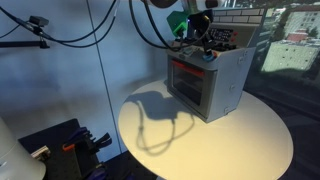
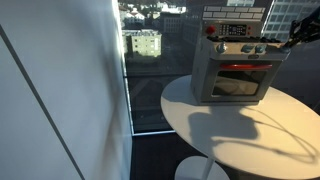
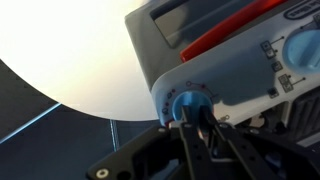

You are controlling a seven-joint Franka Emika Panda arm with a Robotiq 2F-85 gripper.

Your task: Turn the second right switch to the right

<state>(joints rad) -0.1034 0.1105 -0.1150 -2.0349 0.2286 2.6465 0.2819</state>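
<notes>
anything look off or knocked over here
Nothing stands out. The toy oven stands upright on the round white table, and the gripper is at a blue knob on its panel. No spill or damage shows.

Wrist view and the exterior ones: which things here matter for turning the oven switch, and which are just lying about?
For the job:
toy oven
blue knob
gripper, right at that knob

Just there:
round white table
red oven handle
dark equipment beside the table
</notes>
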